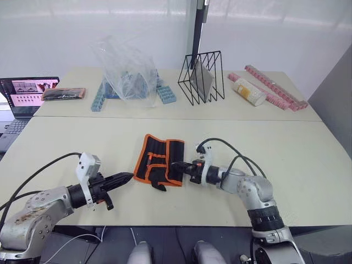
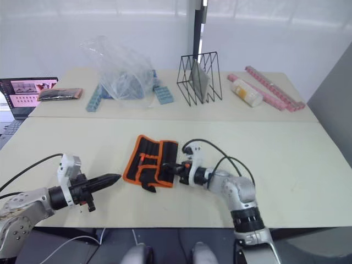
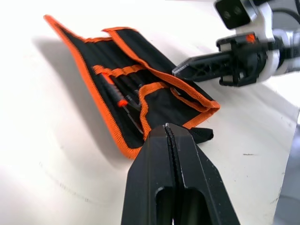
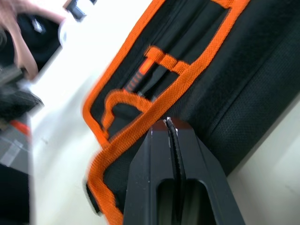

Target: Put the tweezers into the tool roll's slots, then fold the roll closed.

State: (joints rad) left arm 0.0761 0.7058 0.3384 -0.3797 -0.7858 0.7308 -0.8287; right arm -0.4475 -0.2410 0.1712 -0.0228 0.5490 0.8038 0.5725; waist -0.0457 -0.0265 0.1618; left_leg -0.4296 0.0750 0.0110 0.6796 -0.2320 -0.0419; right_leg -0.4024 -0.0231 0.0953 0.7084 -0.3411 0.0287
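Tool roll of soft black fabric with orange edging point(image 1: 159, 160) looks floppy; we'd grip its 3 o'clock edge, where our clenched right gripper point(image 1: 175, 164) touches, left gripper point(image 1: 130, 176) clenched empty

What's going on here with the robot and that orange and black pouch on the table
The robot is working on a tool roll lying on the table, with one flap already folded over. Its right pincer, shut, is at the roll's folded edge, while the left pincer, also shut and empty, sits just short of the roll. Tweezers sit tucked in the slots.
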